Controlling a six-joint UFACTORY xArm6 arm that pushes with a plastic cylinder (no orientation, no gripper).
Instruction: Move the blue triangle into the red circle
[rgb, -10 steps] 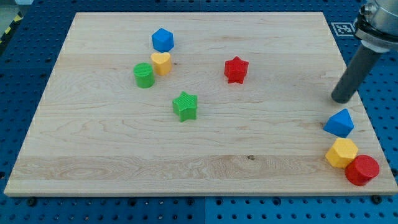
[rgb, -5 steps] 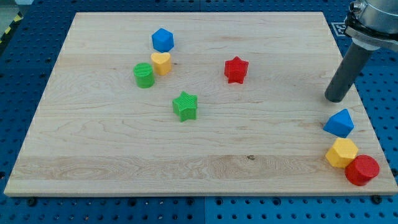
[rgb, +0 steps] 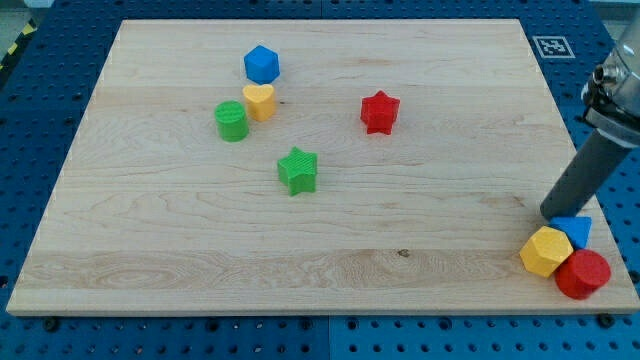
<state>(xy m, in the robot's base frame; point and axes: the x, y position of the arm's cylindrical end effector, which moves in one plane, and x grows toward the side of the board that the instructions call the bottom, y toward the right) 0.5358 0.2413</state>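
The blue triangle (rgb: 576, 230) sits near the board's right edge at the view's bottom right, wedged against the yellow hexagon (rgb: 547, 250) and touching the red circle (rgb: 583, 274) below it. My tip (rgb: 553, 213) rests against the blue triangle's upper left side, partly hidden by it. The rod slants up to the view's right.
A wooden board (rgb: 320, 290) carries a blue hexagon (rgb: 261, 64), a yellow heart (rgb: 259, 101), a green circle (rgb: 231, 121), a green star (rgb: 298, 170) and a red star (rgb: 379, 111). The red circle sits just inside the board's right edge.
My tip moved down and to the right and pushed the blue triangle down-right against the red circle. The yellow hexagon shifted slightly left.
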